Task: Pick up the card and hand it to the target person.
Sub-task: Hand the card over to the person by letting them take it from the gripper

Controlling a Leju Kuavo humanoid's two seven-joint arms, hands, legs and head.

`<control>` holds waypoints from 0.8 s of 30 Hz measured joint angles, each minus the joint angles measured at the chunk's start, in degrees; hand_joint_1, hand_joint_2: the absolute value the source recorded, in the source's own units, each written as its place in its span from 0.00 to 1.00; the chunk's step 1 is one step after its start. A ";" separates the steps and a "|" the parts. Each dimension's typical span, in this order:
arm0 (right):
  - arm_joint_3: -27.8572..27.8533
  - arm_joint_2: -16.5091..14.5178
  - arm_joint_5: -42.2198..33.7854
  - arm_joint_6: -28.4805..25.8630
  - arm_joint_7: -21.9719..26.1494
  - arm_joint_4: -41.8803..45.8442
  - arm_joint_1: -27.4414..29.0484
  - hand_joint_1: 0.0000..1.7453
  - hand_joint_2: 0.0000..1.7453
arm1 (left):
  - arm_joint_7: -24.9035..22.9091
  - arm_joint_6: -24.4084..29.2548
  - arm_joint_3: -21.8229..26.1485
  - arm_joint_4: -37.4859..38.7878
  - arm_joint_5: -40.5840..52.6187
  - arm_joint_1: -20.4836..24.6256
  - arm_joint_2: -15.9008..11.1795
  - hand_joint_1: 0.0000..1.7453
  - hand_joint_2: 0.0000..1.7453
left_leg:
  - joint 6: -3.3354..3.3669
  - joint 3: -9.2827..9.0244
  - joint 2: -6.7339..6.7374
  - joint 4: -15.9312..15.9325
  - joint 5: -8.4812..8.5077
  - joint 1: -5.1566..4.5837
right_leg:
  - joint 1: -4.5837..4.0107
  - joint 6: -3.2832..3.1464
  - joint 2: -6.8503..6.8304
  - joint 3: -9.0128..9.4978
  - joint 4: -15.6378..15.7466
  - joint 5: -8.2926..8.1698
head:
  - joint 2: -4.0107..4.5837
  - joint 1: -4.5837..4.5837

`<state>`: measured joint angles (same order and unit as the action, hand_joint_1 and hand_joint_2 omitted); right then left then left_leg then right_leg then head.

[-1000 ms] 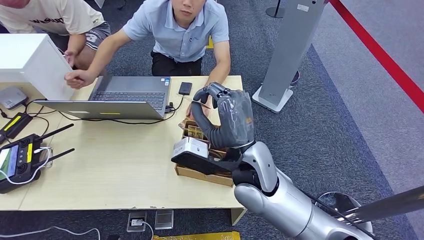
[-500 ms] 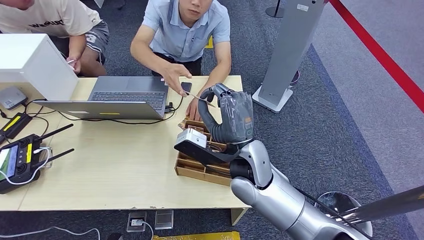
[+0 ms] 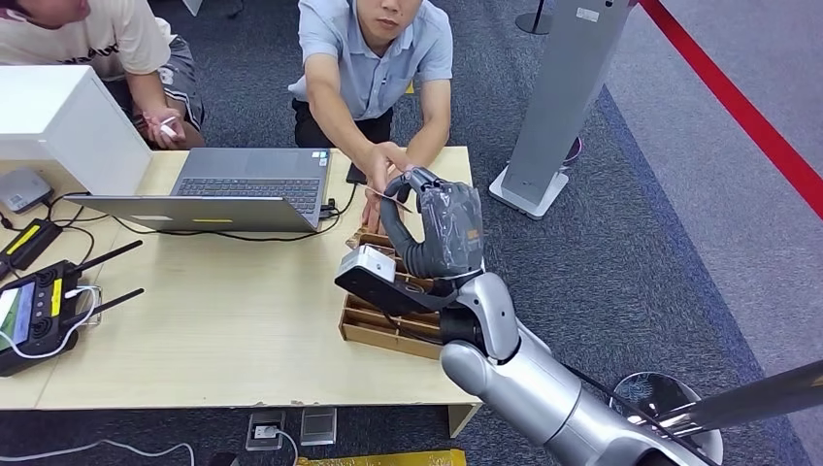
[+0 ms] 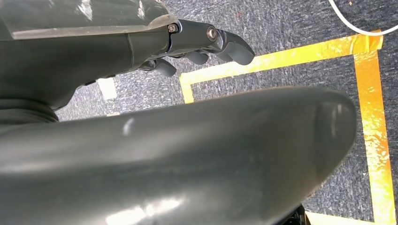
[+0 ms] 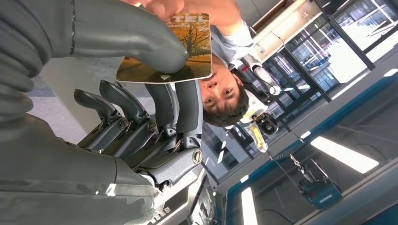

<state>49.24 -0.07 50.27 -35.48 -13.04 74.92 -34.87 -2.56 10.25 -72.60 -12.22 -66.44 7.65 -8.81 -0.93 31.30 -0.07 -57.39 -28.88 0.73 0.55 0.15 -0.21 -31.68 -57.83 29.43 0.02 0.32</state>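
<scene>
Wooden table (image 3: 223,320), right robot hand (image 3: 437,225) pinching card (image 5: 171,51), person's hand (image 3: 385,160) touching card, left robot hand (image 4: 141,42) empty

Right hand (image 3: 442,228) hides most of the card (image 5: 180,51); in the right wrist view its thumb covers the card's near corner, and a person's hand (image 5: 187,7), cut by the frame edge, covers the far edge. Card print only partly readable. Box (image 3: 383,330) compartments behind the right hand are hidden. Left hand (image 4: 206,44) fingers partly hidden behind a dark rounded body; grasp unclear.
</scene>
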 joint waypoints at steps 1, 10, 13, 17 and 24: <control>0.00 -0.10 0.00 0.00 0.01 -0.23 0.00 1.00 1.00 | 0.00 0.00 -0.01 0.00 0.00 0.00 0.00 0.00 0.00 | 0.00 0.00 0.00 0.00 0.00 0.00 | 0.00 0.00 0.00 0.00 0.00 0.00 | 0.00 0.00; 0.02 -0.67 0.08 0.00 0.00 -1.83 0.00 0.00 1.00 | 0.21 -0.02 -0.19 0.00 0.08 0.00 0.01 0.00 0.25 | 0.00 0.00 0.00 0.00 0.00 0.00 | 0.00 0.00 0.00 0.00 0.00 0.00 | 0.00 0.01; 0.02 -0.69 0.00 0.00 -0.05 -2.05 0.01 0.00 1.00 | 0.47 0.01 -0.46 0.00 0.01 0.01 0.02 0.00 0.00 | 0.00 0.00 0.00 0.00 0.00 0.00 | 0.00 0.00 0.00 0.00 0.00 0.00 | 0.00 -0.02; -0.01 -0.69 -2.12 -0.07 0.27 -2.04 0.15 0.00 1.00 | 0.49 0.25 -0.60 0.00 -0.39 -0.03 0.02 0.00 0.00 | 0.00 -0.01 0.00 0.00 0.00 0.00 | 0.00 0.00 0.00 0.00 0.00 0.00 | 0.00 0.00; -1.08 -0.09 -14.25 -0.36 3.67 1.12 3.06 0.00 1.00 | 0.83 0.99 -0.72 0.00 -1.53 -0.61 0.02 0.00 0.00 | 0.00 -0.01 0.00 0.00 0.00 0.00 | 0.00 0.00 0.00 -0.03 0.01 0.00 | 0.00 0.00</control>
<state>48.16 -0.16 36.03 -35.84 -9.37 76.03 -31.81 -1.73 11.24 -73.32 -12.22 -67.97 7.04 -8.79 -0.93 31.29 -0.06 -57.39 -28.89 0.73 0.55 0.15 -0.21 -31.70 -57.83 29.43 0.02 0.32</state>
